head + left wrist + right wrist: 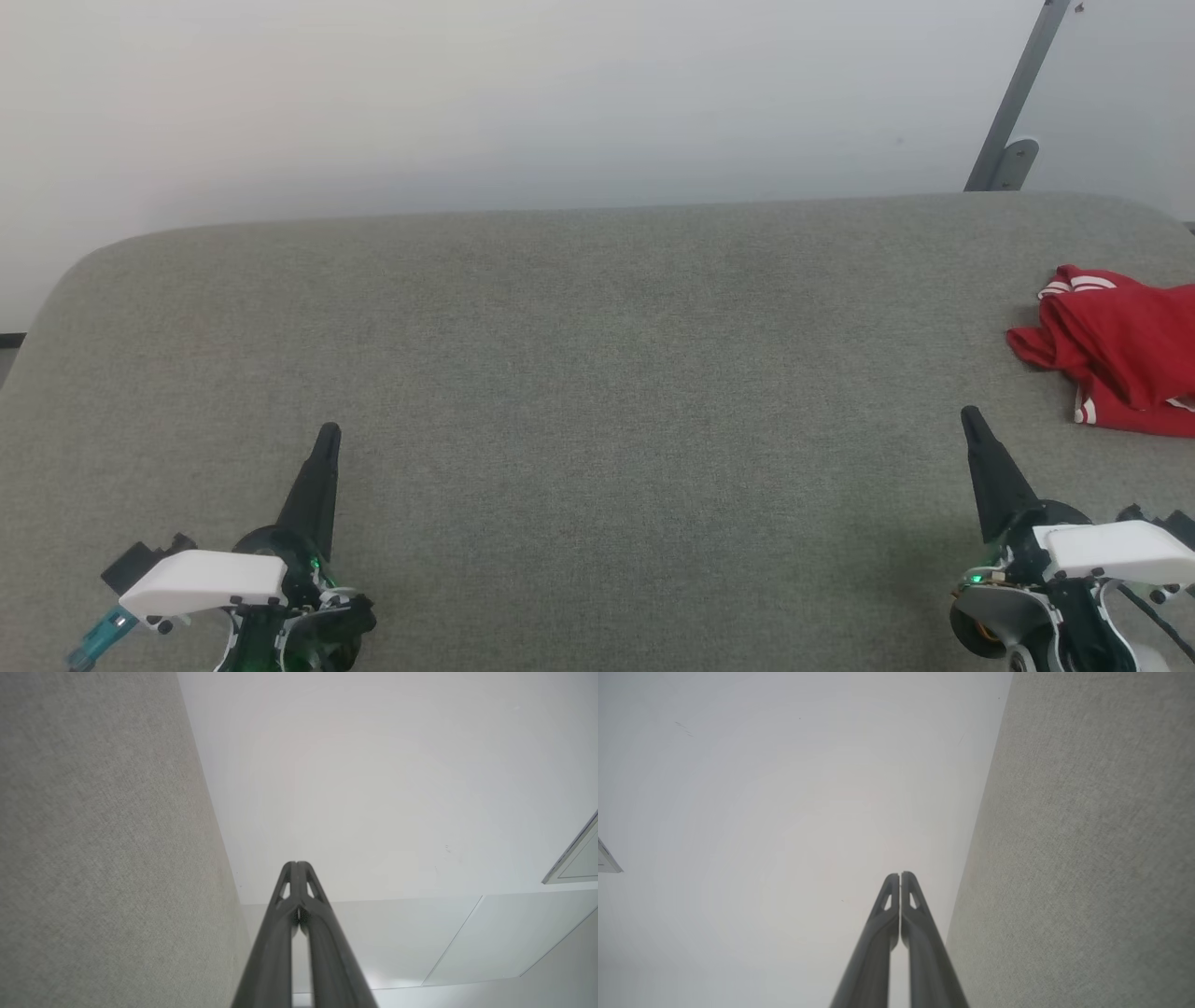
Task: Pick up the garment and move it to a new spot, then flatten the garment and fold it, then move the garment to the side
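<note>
Crumpled red garment [1120,359] near right hand [971,418]

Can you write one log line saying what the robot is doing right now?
left pincer: shut, empty | right pincer: shut, empty | garment: crumpled on table, far right, untouched | stage: pick-up not begun

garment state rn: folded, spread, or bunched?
Bunched. The garment lies in a rumpled heap with overlapping creases on the grey table, far right in the head view; the frame cuts off its right part.
</note>
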### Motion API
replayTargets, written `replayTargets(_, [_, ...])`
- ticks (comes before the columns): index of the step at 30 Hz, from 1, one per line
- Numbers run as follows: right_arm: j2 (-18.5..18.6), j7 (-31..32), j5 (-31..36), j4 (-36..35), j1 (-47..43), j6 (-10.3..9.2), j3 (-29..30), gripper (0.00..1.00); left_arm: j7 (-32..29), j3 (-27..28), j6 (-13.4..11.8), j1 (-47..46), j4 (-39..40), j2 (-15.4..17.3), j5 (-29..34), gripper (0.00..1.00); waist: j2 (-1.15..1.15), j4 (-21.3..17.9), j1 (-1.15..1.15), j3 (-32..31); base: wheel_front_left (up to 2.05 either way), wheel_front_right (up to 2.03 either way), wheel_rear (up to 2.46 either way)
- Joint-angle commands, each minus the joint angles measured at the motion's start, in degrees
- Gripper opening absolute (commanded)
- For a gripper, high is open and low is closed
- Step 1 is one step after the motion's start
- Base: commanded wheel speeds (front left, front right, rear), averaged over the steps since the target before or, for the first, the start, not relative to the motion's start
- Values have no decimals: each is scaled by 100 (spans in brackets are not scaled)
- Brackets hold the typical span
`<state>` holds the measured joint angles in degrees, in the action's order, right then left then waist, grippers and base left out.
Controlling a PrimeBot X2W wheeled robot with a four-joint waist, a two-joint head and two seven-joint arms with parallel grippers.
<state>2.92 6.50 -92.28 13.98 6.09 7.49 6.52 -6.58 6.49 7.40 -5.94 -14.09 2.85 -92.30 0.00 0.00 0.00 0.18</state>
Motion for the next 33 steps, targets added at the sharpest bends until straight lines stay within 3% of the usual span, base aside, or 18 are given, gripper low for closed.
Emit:
replayTargets(1, [-19, 16, -24, 17, 29, 0, 6, 0, -15, 10, 16, -65, 3, -13, -17, 0, 0, 0, 0, 0, 0, 0, 0])
replayTargets(33, [-19, 15, -25, 17, 29, 0, 6, 0, -13, 8, 16, -65, 3, -13, -19, 0, 0, 0, 0, 0, 0, 0, 0])
